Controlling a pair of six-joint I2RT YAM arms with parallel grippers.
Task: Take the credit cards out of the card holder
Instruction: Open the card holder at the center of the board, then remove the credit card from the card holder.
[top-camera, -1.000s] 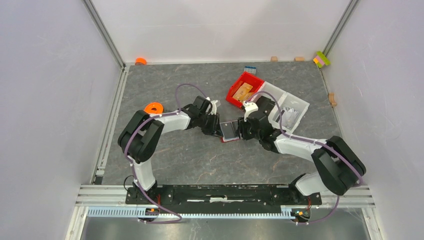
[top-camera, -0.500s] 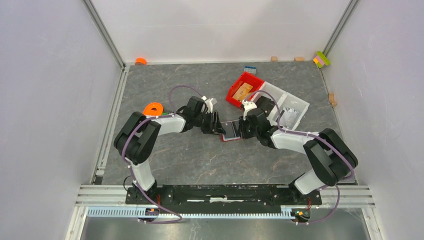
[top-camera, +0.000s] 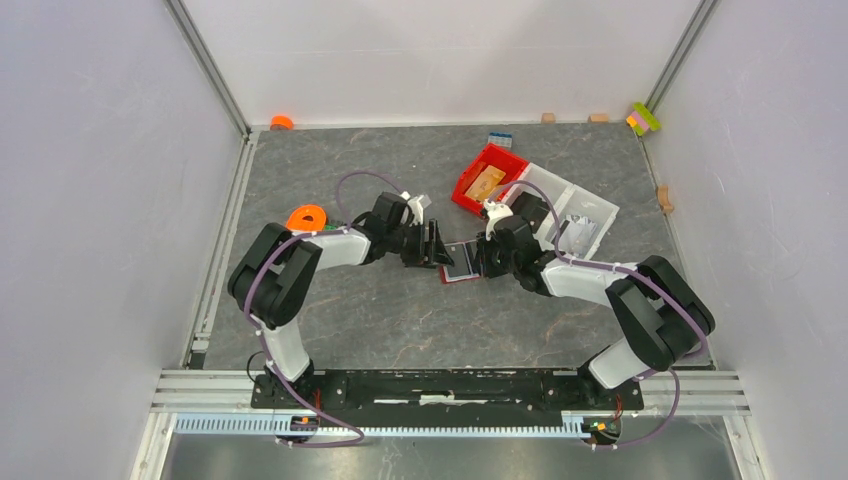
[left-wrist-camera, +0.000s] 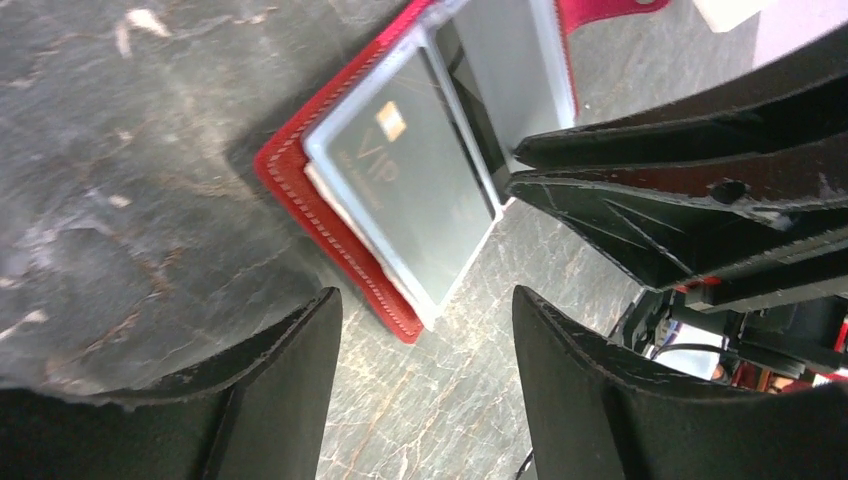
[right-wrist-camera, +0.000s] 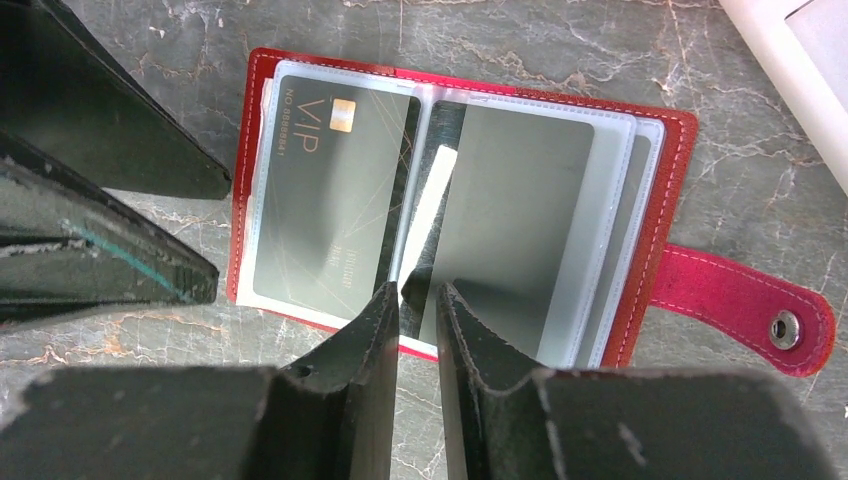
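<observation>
The card holder (top-camera: 458, 264) lies open on the table between both arms, a dark red wallet (right-wrist-camera: 672, 190) with clear sleeves and a snap strap (right-wrist-camera: 750, 305). A grey credit card marked VIP (right-wrist-camera: 320, 210) fills the left sleeve and another grey card (right-wrist-camera: 520, 210) the right one. A white streak shows on the dark stripe by the spine. My right gripper (right-wrist-camera: 418, 290) is narrow but still slightly open over the holder's near edge by the spine. The left gripper (left-wrist-camera: 425, 300) is open, its jaws wide apart just short of the holder's corner (left-wrist-camera: 400, 318), touching nothing.
A bright red bin (top-camera: 487, 180) with tan pieces and a white tray (top-camera: 575, 215) stand just behind the right arm. An orange ring (top-camera: 307, 216) lies by the left arm. Small blocks (top-camera: 643, 118) sit along the back wall.
The left gripper has opened wide and drawn back a little from the holder. The right gripper has narrowed at the holder's spine. The holder itself has stayed put.
</observation>
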